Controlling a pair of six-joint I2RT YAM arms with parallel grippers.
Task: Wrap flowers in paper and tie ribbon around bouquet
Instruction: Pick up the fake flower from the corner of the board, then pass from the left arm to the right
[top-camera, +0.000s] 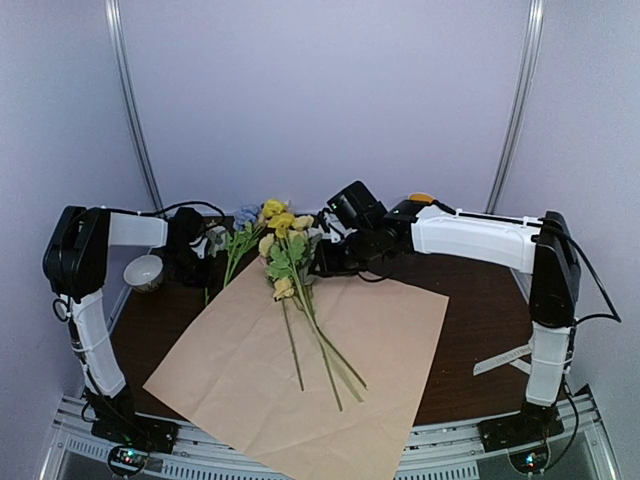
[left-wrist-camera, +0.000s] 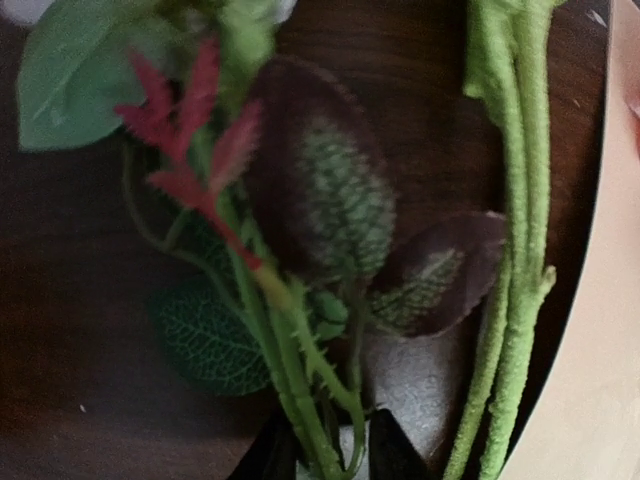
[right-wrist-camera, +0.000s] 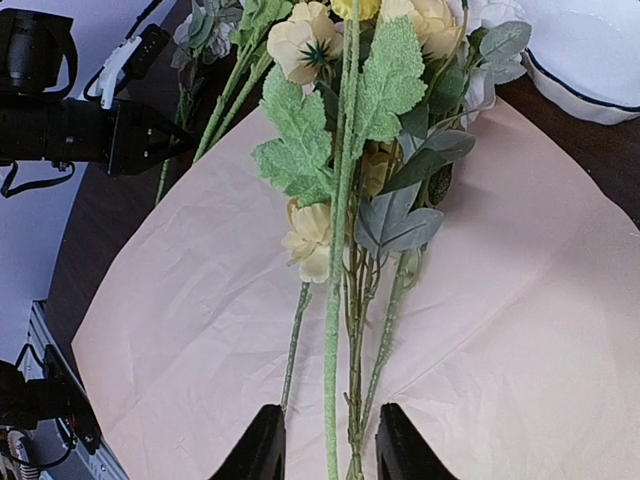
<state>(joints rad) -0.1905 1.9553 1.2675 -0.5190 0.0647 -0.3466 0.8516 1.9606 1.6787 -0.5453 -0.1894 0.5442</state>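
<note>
- Pale lavender walls close the cell on three sides, with a dark wood table (top-camera: 480, 300) as the work surface.
- I note the paper (top-camera: 300, 370) lying flat on the table, peach-tan side up and turned diagonally, one corner reaching the near edge.
- Both arms reach toward the far side of the table, left from the left, right from the right.
- I find the flowers (top-camera: 285, 255) on the far part of the paper: yellow and cream blossoms at the far end, thin green stems running toward the near edge.
- A blue-blossomed sprig (top-camera: 240, 228) lies apart to the left, mostly off the paper on bare wood.
- I log the ribbon (top-camera: 503, 359), a cream strip, on the table to the right, clear of the paper and near the right arm.
- A white bowl (top-camera: 145, 270) stands at the far left, beside the left arm.
- Right gripper (right-wrist-camera: 330, 450): jaws apart, held well above the main stems, with paper showing on both sides of them. I record no grip.
- Left gripper (left-wrist-camera: 333, 452): fingers sit either side of a separate white flower's stems, close in. I cannot tell whether they press.
</note>
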